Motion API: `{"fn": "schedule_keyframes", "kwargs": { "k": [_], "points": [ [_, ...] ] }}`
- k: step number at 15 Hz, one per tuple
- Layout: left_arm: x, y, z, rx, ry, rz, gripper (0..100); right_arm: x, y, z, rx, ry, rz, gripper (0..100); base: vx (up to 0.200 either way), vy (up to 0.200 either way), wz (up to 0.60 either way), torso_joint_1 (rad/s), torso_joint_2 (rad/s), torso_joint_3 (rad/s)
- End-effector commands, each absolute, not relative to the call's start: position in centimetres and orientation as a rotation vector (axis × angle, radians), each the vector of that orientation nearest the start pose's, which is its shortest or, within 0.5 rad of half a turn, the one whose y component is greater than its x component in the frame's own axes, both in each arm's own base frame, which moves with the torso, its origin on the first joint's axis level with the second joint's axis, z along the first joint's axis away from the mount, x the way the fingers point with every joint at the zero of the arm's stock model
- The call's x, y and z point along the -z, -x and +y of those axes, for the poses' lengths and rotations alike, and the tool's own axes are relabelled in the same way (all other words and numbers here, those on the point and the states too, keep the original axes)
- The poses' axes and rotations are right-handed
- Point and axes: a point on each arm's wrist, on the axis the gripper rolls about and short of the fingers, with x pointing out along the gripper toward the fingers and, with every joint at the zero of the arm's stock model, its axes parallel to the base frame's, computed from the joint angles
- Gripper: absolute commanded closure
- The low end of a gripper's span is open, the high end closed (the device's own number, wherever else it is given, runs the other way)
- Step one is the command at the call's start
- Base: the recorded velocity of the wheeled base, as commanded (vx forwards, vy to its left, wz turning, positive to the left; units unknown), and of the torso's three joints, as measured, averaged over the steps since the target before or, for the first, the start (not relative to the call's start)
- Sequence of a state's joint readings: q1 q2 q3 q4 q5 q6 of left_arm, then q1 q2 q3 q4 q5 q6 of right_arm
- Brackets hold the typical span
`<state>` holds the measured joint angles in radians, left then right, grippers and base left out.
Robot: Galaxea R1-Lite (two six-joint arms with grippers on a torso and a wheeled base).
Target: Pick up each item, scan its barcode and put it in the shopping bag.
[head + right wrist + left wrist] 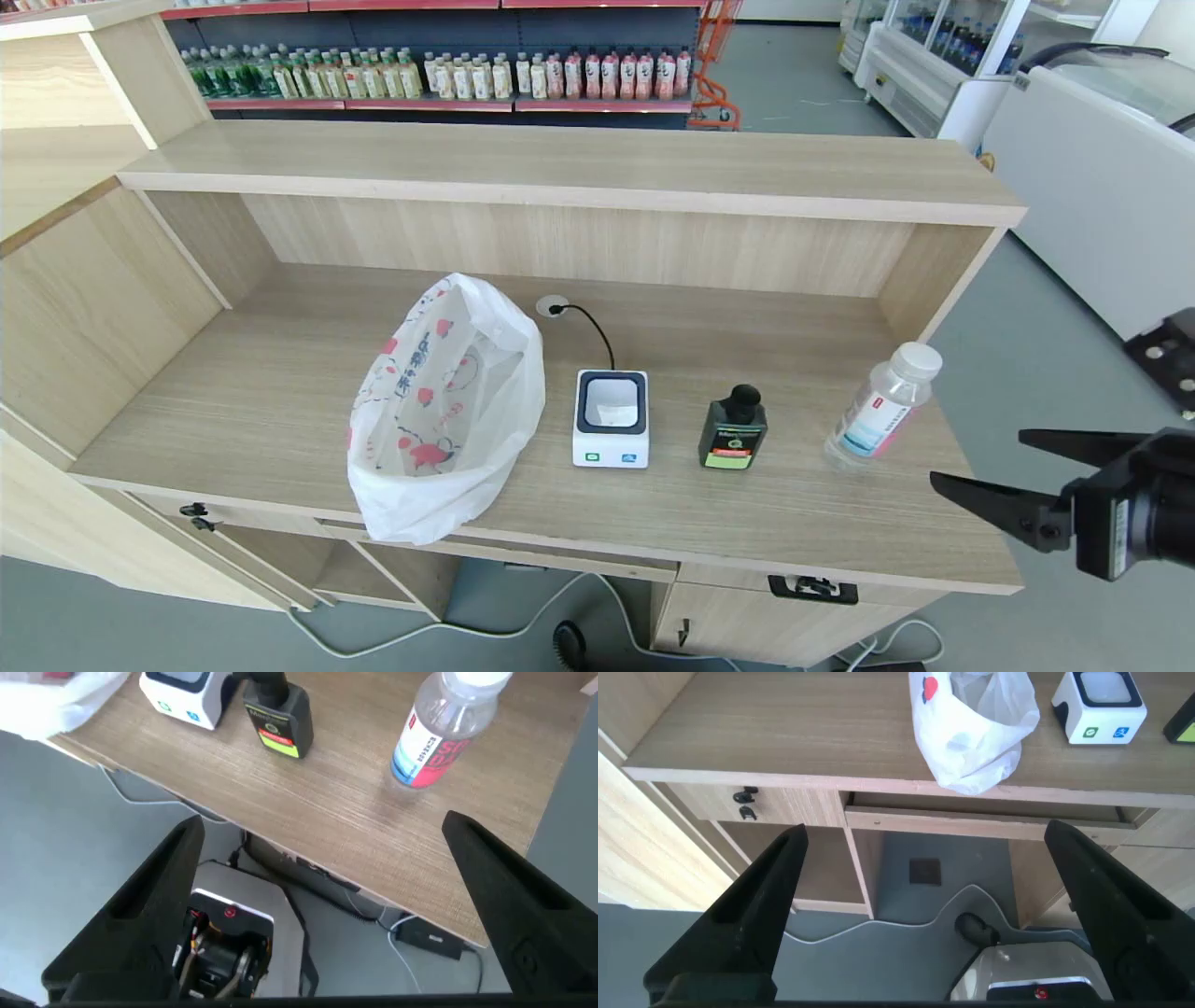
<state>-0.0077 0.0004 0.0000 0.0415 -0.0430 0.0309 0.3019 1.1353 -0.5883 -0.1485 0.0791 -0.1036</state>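
Plainly, water bottle (pixel 882 408) stands upright

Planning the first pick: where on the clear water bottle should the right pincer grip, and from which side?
Probably the labelled mid-body of the water bottle, approached level from the right end of the counter. It stands upright there, its round straight wall suits the open right pincer, and the dark bottle stands apart on its left.
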Motion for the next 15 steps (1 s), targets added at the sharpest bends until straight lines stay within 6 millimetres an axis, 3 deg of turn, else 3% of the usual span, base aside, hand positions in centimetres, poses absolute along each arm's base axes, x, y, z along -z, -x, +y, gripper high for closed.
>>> {"fn": "schedule_keyframes", "kwargs": {
  "k": [1, 6, 15],
  "points": [
    [-7.1, 2.3, -0.1, 0.051, -0.030, 0.041, 0, -19.0, -17.6, 6.5, -0.439, 0.182, 0.468, 0, 0.000, 0.000, 0.00, 0.000, 0.00, 0.000],
    [-7.1, 2.3, -0.1, 0.051, -0.030, 0.041, 0, -16.4, -19.3, 7.1, -0.463, 0.229, 0.531, 0, 0.000, 0.000, 0.00, 0.000, 0.00, 0.000],
    [-7.1, 2.3, -0.1, 0.051, -0.030, 0.041, 0, -11.0, -25.4, 9.2, -0.486, 0.319, 0.408, 0, 0.000, 0.000, 0.00, 0.000, 0.00, 0.000]
  ]
}}
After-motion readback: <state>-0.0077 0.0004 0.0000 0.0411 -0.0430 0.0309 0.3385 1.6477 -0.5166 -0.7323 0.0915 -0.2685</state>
